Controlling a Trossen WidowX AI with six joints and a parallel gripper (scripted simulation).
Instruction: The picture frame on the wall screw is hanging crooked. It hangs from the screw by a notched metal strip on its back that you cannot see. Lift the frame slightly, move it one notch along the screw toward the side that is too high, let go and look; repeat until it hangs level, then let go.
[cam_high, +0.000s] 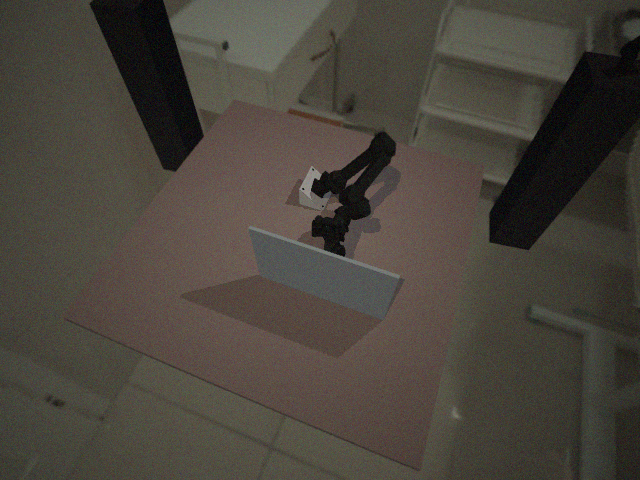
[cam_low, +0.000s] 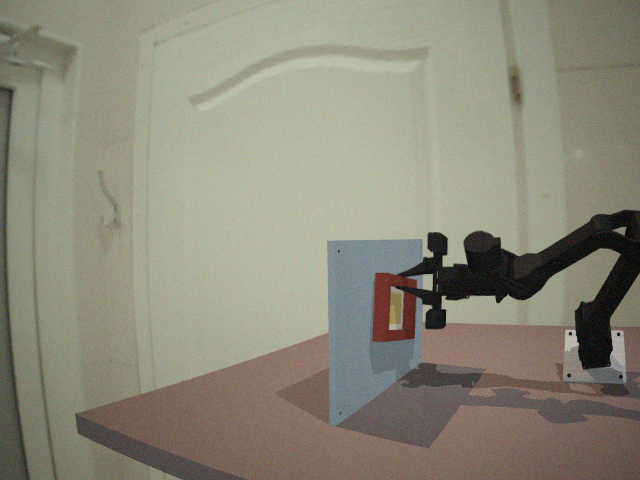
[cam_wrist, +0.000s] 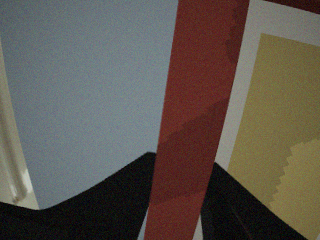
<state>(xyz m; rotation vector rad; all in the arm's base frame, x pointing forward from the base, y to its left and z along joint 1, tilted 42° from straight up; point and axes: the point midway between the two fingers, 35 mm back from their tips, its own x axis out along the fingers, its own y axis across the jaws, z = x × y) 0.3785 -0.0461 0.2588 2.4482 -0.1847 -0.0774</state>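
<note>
The picture frame (cam_low: 381, 312) (cam_wrist: 202, 65), red with a white mat and yellow picture, is at the front of the blue-grey panel (cam_high: 320, 273) (cam_low: 351, 330) (cam_wrist: 90, 90). In the exterior view it looks tilted, its near side higher than its far side. My gripper (cam_low: 398, 281) (cam_wrist: 179, 167) is shut on the frame's top bar, one finger above it and one below, inside the opening. In the top view the panel hides the frame and fingertips. The screw and notched strip are hidden, so whether they touch cannot be told.
The panel stands upright on the pink table (cam_high: 206, 206) (cam_low: 206, 397). The arm reaches to it from a white base plate (cam_high: 310, 198) (cam_low: 571, 356). Dark pillars (cam_high: 149, 77) (cam_high: 558, 155) stand beyond the table's left and right edges.
</note>
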